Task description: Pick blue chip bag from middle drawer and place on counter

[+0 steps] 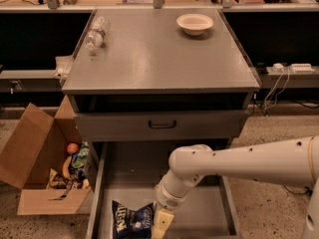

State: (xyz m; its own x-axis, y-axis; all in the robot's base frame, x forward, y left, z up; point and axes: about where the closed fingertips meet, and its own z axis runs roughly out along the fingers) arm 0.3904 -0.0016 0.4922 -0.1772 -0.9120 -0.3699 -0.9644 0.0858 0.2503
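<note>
Navy-blue foil is seen at the lower centre of the frame, where the blue chip bag (130,219) lies on the floor of the open middle drawer (204,215), towards its left side. The gripper (161,224) is placed just right of the bag, low in the drawer beneath the white arm (239,161). The bag is judged light, soft and slippery (its contents easily crushed), so a hold on the puckered upper edge is favoured over a squeeze of the middle. The gripper is cut off by the bottom of the frame; how far it is parted, and whether anything is held, cannot be told. The bag's lower part and the drawer's front are likewise cropped. On the counter (159,59), upper centre, a bowl (194,23) and a bottle (96,31) are seen.
</note>
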